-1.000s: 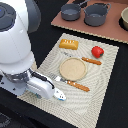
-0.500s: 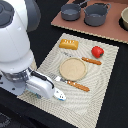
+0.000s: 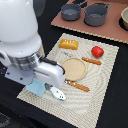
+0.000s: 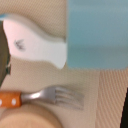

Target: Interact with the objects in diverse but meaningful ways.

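One arm low over near corner of beige mat point(image 3: 100, 100), risen a little from second ago. End effector visible; gripper open. White-and-blue tube-like piece point(image 3: 57, 93) beside light-blue flat piece point(image 3: 36, 88). Orange-handled fork point(image 4: 42, 98) close by. Red tomato point(image 3: 97, 51), golden-yellow bread loaf point(image 3: 69, 44) well apart.

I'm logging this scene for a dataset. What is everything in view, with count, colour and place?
Placemat: one, beige, on the dark table.
Plate: one, tan, mid-mat.
Bread: one, golden-yellow, far side of the mat.
Tomato: one, red, to the exterior view's right of the bread.
Cutlery: two, orange-handled, one beside the plate near the tomato, the other, a fork, on the plate's near side.
White-and-blue piece: one, near mat edge.
Light blue item: one, under the arm.
Pots: two, grey, on the brown board.
Bowl: one, partly cropped, on the board.
Robot arm: one, white; its gripper is open.
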Tool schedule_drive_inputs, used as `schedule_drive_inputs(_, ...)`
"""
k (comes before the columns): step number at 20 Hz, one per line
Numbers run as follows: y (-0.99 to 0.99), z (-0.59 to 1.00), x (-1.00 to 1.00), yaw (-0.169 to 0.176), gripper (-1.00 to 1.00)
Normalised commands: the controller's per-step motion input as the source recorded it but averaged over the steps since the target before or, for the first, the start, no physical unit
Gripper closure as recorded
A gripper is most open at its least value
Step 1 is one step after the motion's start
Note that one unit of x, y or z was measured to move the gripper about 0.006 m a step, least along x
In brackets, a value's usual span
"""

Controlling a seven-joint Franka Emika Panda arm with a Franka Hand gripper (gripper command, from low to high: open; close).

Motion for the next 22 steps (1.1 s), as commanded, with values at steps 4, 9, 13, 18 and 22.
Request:
schedule_drive_inputs(4, 0.28, 1.00, 0.44, 0.000, -1.00)
schedule_drive_inputs(9, 0.16, 0.97, 0.69, 0.000, -1.00)
schedule_drive_inputs(13, 0.04, 0.45, 0.68, -0.021, -1.00)
schedule_drive_inputs(18, -0.07, -0.12, 0.25, -0.081, -1.00)
schedule_drive_inputs(22, -0.18, -0.37, 0.10, -0.094, -1.00)
